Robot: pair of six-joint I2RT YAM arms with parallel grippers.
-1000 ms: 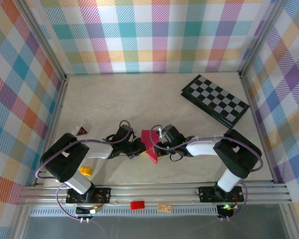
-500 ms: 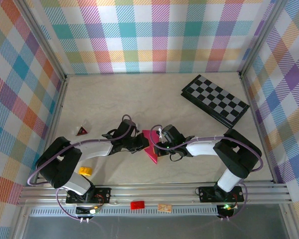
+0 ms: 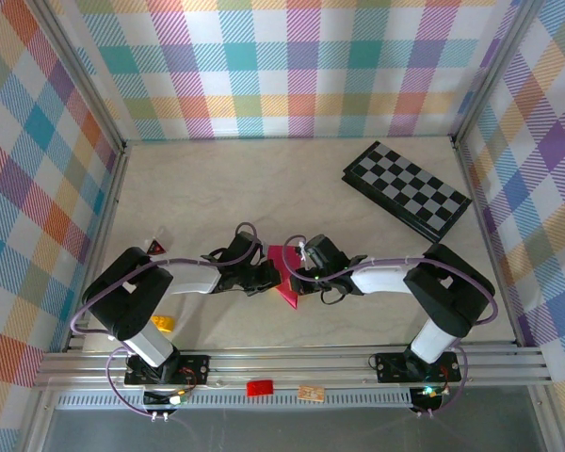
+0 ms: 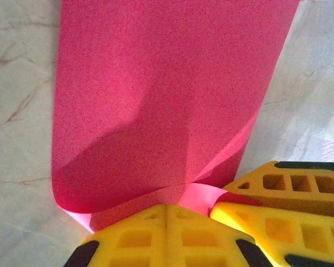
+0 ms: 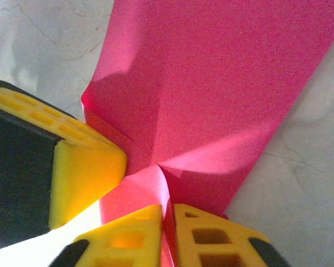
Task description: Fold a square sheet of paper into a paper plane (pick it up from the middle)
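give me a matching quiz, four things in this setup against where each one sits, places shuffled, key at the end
Things:
1. pink paper
2. checkerboard
3. yellow block
4. red tag

Places:
A. on the metal frame in front of the table
B. far right of the table
C. near left of the table
D. middle of the table, toward the near edge

Pairs: 1-D, 2-B, 3-C, 4-A
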